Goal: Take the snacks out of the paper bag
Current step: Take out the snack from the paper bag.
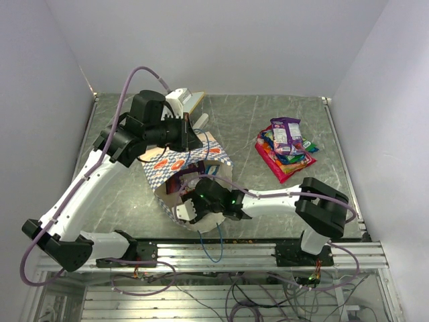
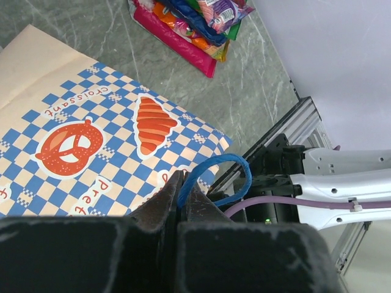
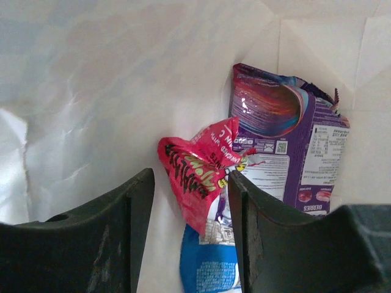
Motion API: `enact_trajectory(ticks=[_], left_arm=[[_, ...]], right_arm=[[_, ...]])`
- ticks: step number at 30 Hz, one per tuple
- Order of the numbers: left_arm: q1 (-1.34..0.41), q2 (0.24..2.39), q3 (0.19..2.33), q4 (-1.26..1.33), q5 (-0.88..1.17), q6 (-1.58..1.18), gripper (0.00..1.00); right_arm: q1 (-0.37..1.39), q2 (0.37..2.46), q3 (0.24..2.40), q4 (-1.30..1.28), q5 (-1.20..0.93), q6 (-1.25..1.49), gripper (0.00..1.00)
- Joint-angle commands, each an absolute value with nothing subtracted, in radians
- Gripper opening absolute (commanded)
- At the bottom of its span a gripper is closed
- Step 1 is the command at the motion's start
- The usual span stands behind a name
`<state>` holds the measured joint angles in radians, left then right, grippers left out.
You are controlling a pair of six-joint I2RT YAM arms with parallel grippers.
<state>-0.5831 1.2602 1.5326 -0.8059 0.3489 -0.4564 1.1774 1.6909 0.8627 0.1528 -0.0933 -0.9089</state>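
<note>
The cream paper bag (image 1: 175,163) with blue checkered band lies on its side mid-table, mouth toward the near edge; it also shows in the left wrist view (image 2: 91,122). My left gripper (image 2: 181,183) is shut on the bag's blue string handle (image 2: 214,174) and holds it up. My right gripper (image 3: 190,201) is open inside the bag, its fingers either side of a red packet (image 3: 198,168). A blue packet (image 3: 208,259) and a purple packet (image 3: 284,146) lie behind it. A pile of snacks (image 1: 287,146) lies outside on the right.
A flat white board with a wooden edge (image 1: 186,101) lies at the back behind the left arm. The aluminium rail (image 1: 221,251) runs along the near edge. White walls close in the table on three sides.
</note>
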Motion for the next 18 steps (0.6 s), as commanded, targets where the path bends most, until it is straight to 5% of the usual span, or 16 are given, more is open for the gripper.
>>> enact_trajectory(ticks=[1, 18], left_arm=[[-0.583, 1.259, 1.565, -0.795, 0.402, -0.424, 0.07], [-0.582, 1.237, 1.541, -0.796, 0.414, -0.415, 0.07]], right_arm=[[1.171, 1.732, 0.891, 0.193, -0.100, -0.900, 0.51], [1.119, 1.859, 0.949, 0.277, -0.107, -0.881, 0.34]])
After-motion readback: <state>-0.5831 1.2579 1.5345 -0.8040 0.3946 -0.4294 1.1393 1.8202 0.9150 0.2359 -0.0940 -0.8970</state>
